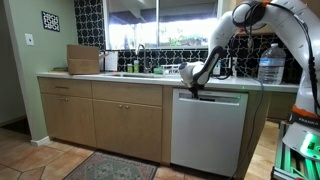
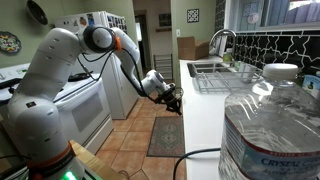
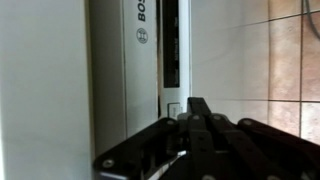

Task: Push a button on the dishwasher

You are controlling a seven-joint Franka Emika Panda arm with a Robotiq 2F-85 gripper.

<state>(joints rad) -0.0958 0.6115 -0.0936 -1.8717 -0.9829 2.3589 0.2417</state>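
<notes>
Wrist view: hard up against the dishwasher [image 3: 110, 80], pale countertop filling the left, round logo badge [image 3: 141, 36] and dark narrow control strip [image 3: 173, 50] running up the frame beside it. Gripper [image 3: 197, 110] at the bottom, dark fingers [image 3: 215, 135] drawn together, tips right at the strip's lower end; actual contact not clear. Tan floor tiles [image 3: 285, 60] on the right. In an exterior view, dishwasher [image 1: 208, 130] under the counter [image 1: 100, 78], right of the tan cabinet doors [image 1: 125, 120]; gripper [image 1: 193, 90] at the top edge of its front, arm [image 1: 225, 40] bending down from the upper right. Water bottle [image 1: 271, 63] on the counter farther right, cardboard box [image 1: 83, 58] far left by the wall, rug [image 1: 115, 167] on the floor near the cabinets. In an exterior view, gripper [image 2: 172, 100] level with the counter edge, white stove [image 2: 85, 105] across the aisle, water bottle [image 2: 270, 130] near the camera.
</notes>
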